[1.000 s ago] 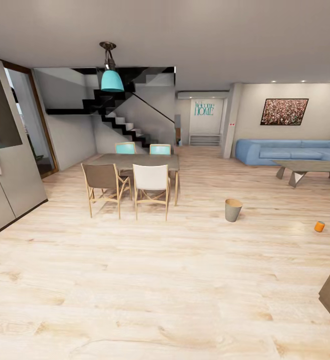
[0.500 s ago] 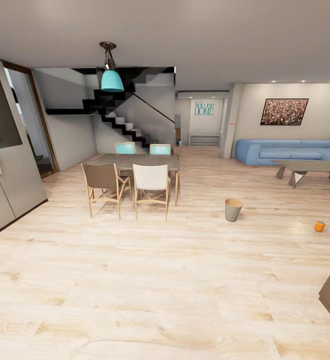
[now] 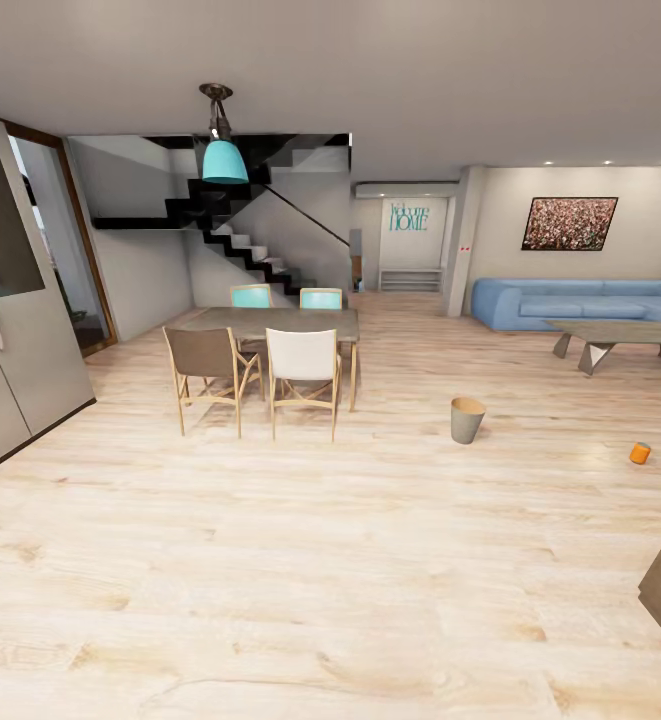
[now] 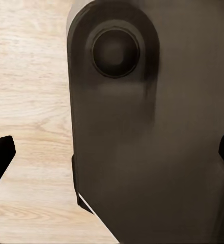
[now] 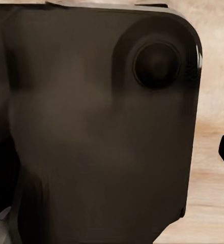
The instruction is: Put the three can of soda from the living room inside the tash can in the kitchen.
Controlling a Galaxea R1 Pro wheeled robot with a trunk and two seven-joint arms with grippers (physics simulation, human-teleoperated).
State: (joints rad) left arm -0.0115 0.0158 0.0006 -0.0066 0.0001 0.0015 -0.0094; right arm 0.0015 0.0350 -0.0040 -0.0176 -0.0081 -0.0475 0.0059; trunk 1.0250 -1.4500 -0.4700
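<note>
Standing apart on floor, one trash can, one orange soda can, left hand open

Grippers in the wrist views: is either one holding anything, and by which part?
Nothing is held. The left gripper has its fingertips spread wide with no can between them; the right gripper's state cannot be told. One orange can lies on the floor.

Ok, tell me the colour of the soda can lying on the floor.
Orange; the soda can shows best in the head view.
</note>
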